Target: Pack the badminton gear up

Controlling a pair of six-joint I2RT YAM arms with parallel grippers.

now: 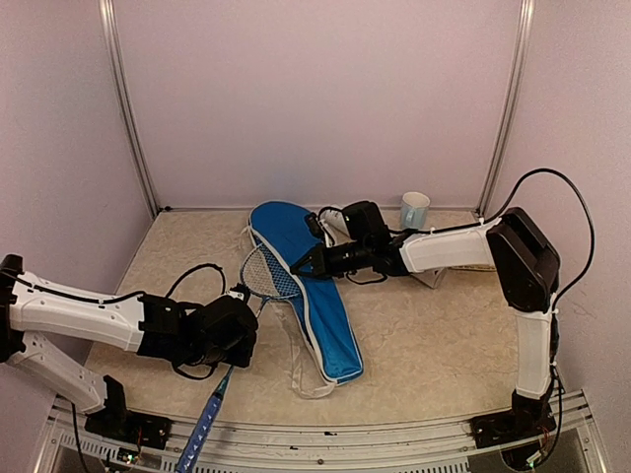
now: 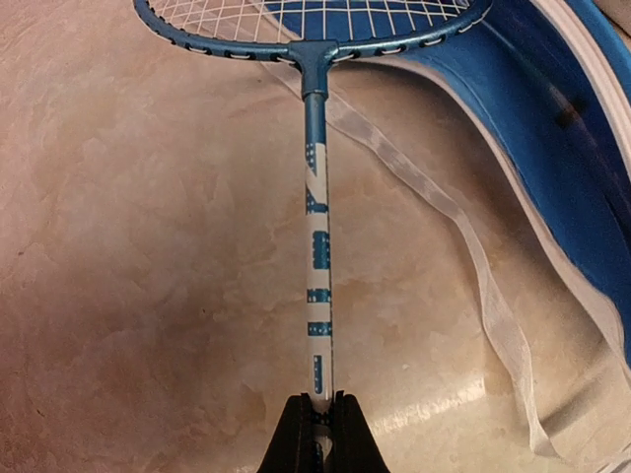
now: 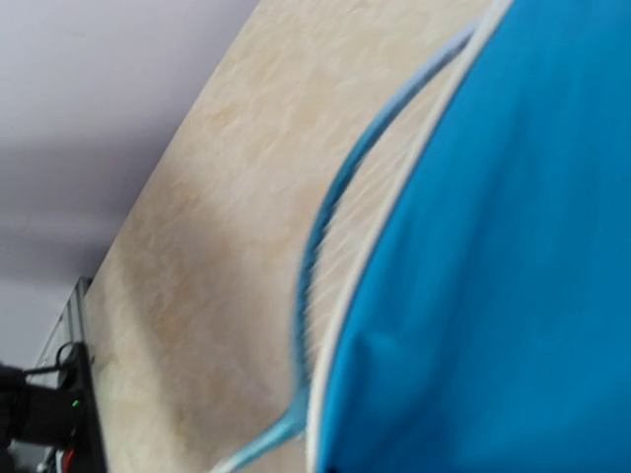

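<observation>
A thin racket (image 1: 264, 272) lies with its strung head tucked into the open edge of the blue cover (image 1: 325, 325). Its blue handle (image 1: 202, 424) sticks out past the near table edge. My left gripper (image 1: 250, 325) is shut on the racket's white and blue shaft (image 2: 317, 246), and the black fingertips (image 2: 296, 434) pinch it at the bottom of the left wrist view. My right gripper (image 1: 300, 264) is shut on the cover's upper edge above the racket head. In the right wrist view the cover (image 3: 513, 256) fills the right side, beside the racket frame (image 3: 314, 256); the fingers are hidden.
A pale blue mug (image 1: 414, 209) stands at the back right near the wall. The cover's white strap (image 2: 473, 256) trails loose over the beige table (image 1: 434, 335) beside the shaft. Walls close the table in on three sides.
</observation>
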